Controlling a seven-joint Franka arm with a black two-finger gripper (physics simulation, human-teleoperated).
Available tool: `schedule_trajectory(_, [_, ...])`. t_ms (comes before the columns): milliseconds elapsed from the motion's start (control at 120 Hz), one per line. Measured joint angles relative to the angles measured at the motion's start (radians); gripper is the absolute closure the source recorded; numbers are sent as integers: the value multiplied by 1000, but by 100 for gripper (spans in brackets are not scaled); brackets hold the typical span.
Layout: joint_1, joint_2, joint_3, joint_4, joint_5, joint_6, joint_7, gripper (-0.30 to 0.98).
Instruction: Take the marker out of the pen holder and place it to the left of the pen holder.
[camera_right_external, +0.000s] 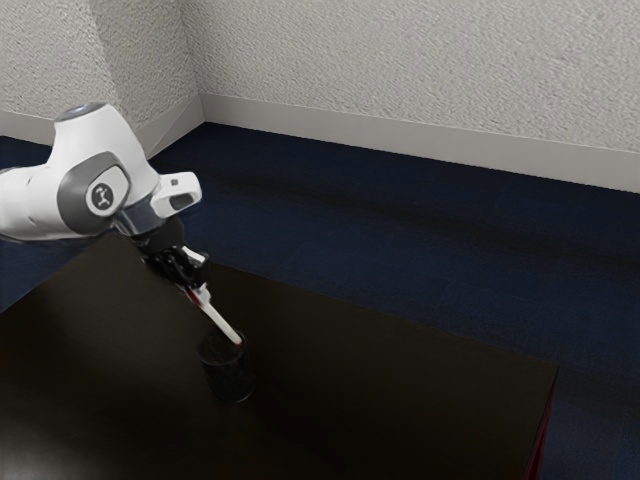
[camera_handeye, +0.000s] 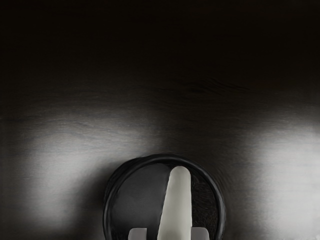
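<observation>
The table (camera_right_external: 400, 400) has a dark brown, nearly black top with straight edges, and red shows on its side below the corner at the exterior view's right; in the wrist view fine wood grain runs through pale, soft patches of shine. On it stands the holder (camera_right_external: 228, 383), a black, round cup with a smooth, rounded rim and a dark hollow inside. The marker (camera_right_external: 222, 325), a smooth white stick with a little red near its upper part, slants down to the holder, its blunt, rounded lower end within the ring of the rim as the wrist view looks down on it. The gripper (camera_right_external: 198, 290), black and many-jointed, is clamped on the marker's upper part, with grey, squared fingertips (camera_handeye: 138, 234) on either side of it. Behind is the arm (camera_right_external: 100, 150), glossy white rounded shells with grey bands. Farther off lie the dark blue floor (camera_right_external: 400, 220), a flat pale baseboard (camera_right_external: 400, 138) and the rough, pebbly, light grey wall (camera_right_external: 400, 60).
</observation>
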Motion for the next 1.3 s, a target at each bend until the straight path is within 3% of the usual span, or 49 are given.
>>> schedule_trajectory(100, [0,-25,11,94,49,-141,-4,76])
schedule_trajectory(208, [1,-2,37,193,154,-304,-7,77])
schedule_trajectory(350, [3,181,51,365,290,-549,-21,77])
schedule_trajectory(525, [5,422,53,553,387,-830,-54,77])
schedule_trajectory(733, [3,614,51,631,431,-1034,-102,77])
schedule_trajectory(933, [6,774,53,696,451,-1114,-136,77])
schedule_trajectory(1083, [8,814,53,716,463,-1146,-154,75])
schedule_trajectory(1300, [34,835,53,756,449,-1163,-178,30])
